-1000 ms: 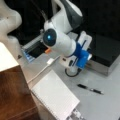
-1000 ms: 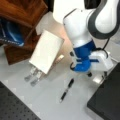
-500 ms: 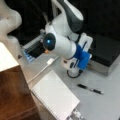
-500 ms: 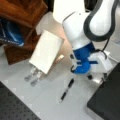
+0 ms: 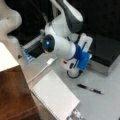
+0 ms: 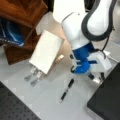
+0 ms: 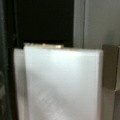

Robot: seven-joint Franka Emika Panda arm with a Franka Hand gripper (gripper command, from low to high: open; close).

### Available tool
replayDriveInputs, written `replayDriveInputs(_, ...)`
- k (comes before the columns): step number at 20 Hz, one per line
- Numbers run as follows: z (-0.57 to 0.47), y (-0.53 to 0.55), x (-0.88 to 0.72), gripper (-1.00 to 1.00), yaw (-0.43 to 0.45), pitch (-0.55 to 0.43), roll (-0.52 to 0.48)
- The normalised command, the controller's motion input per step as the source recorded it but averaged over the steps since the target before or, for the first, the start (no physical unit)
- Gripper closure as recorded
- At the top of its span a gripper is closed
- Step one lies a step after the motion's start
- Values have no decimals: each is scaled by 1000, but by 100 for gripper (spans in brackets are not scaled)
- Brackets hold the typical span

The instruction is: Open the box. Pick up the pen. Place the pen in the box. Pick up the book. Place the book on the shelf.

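The box [image 5: 107, 50] [image 6: 107, 100] lies with its black lid up, on the right in both front views. My gripper [image 5: 88, 65] [image 6: 97, 78] hangs at the box's silvery near edge, below the blue wrist block. On the grey table beside the gripper lies the pen [image 5: 90, 89] [image 6: 66, 90], free of it. The white spiral book [image 5: 55, 96] [image 6: 46, 51] rests next to the brown shelf [image 5: 15, 95] [image 6: 20, 10]. A pale blurred surface in front of black fills the wrist view; I cannot tell what it is.
A grey tray [image 5: 32, 50] with a dark inside stands behind the arm, on the left of a front view. A white cable [image 5: 41, 71] runs across the table toward the book. A dark perforated mat [image 6: 15, 107] covers the bottom left corner.
The gripper has kept its height at the box's edge. Pen, book and box have not moved.
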Motion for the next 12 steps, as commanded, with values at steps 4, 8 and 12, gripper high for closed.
replayDriveInputs(4, -53, -93, 143, 100, -16, 19, 215)
replayDriveInputs(8, -44, -54, 105, 100, -23, 45, 222)
replayDriveInputs(12, -47, -36, 20, 100, -13, 77, 178)
